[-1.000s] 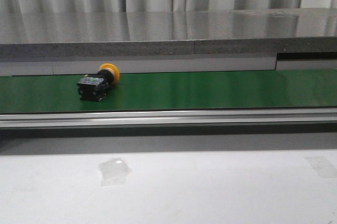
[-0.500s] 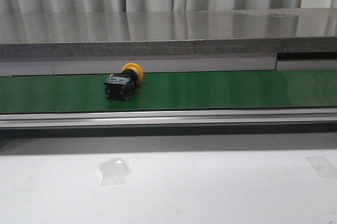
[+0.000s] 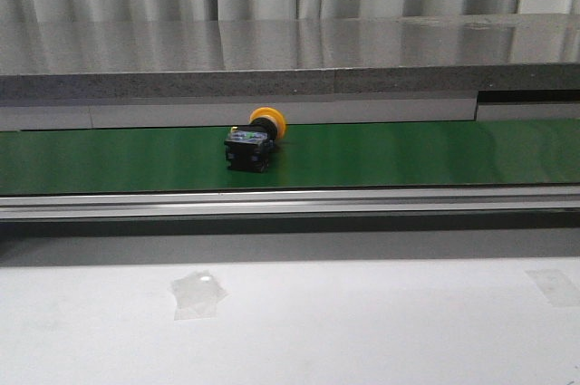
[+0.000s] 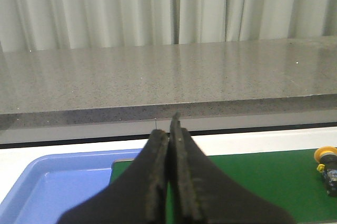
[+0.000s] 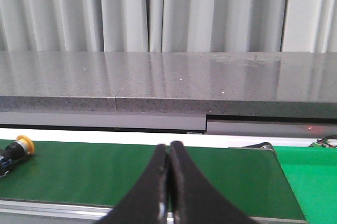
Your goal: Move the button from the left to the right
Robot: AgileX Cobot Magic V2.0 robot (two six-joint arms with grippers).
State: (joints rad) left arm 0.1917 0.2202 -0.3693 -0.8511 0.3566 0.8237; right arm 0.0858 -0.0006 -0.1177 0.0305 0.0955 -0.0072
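Green belt (image 3: 408, 154) carries button (image 3: 253, 142) lying near its far edge; both grippers (image 4: 169, 129) (image 5: 169, 156) clenched empty, so late opening risks a missed grab.

button riding the belt rightward

the button (image 3: 254, 139) has slid along the green belt (image 3: 408, 154) from the far left stretch to just left of the middle in the front view, about the same step each half second; it keeps lying on its side, yellow head pointing back-right, black body toward the front.
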